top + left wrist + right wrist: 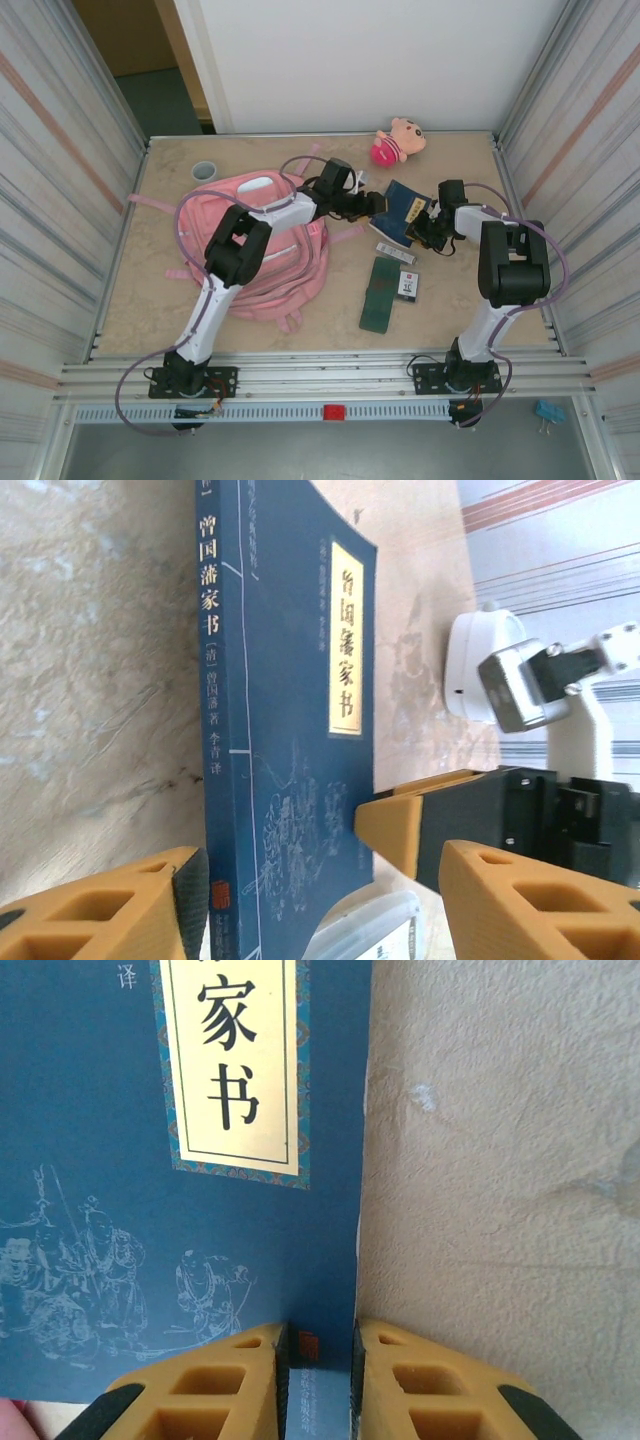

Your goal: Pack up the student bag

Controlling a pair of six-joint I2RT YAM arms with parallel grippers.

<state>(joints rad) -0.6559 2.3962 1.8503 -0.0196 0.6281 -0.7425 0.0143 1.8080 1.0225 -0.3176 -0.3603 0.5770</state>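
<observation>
left gripper: jaws are standing wide, holding nothing; orange fingers are straddling the spine end of the blue book.
why left is there: likely lining up to close across the book and take it, since the gap is wider than the book's thickness.
right gripper: pads are sitting at a slim gap on the book's corner by its free edge, a strip of cover showing between them; view is too tight to tell whether it is pinching or only pressing.
why right is there: probably steadying or tipping the far edge so the left fingers are getting underneath.
book: lying on the table, between the two arms, just right of the bag.
near clutter: green case and small card pack are waiting just nearer the arm bases.
student bag: lying flat at centre-left, the left arm reaching over it; soft, pink, slumping, white-trimmed zips, straps trailing out at its sides.
task progress: seems early, the items are lying outside the bag.
far edge: plush doll is sitting at the back wall.
</observation>
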